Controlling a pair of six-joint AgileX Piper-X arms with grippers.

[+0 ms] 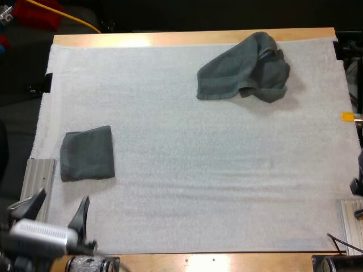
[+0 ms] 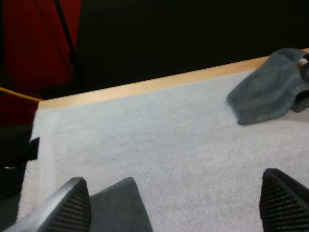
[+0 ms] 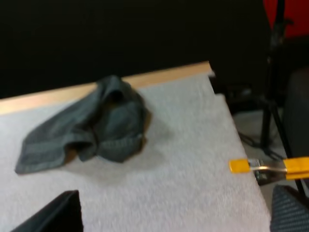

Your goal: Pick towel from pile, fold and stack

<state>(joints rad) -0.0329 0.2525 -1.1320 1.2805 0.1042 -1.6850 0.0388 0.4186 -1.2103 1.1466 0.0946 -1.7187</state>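
Seen from the high view, the pile (image 1: 244, 68) lies crumpled at about one o'clock on the mat (image 1: 198, 170), close to the table (image 1: 170, 38) at its far edge. The stack (image 1: 88, 153) — one folded towel, flat and squared — sits at about nine o'clock, well apart from it. I judge the split deliberate: loose work at the far right, finished work at the left, and the middle of the mat free for folding. The left claw (image 1: 57, 211) hangs at about seven o'clock, on the near side of the stack, its fingers (image 1: 82, 212) spread wide, holding nothing and touching nothing. In the left wrist view those fingers stand far apart over bare mat, a corner of the stack just beside one of them and the pile far off by the table's edge. In the right wrist view the right claw (image 3: 174, 215) is spread as wide and empty too, clear of any cloth, and it looks toward the pile, which slumps near the mat's far edge. From this I judge the next pick falls to the right arm — no towel is in hand yet.
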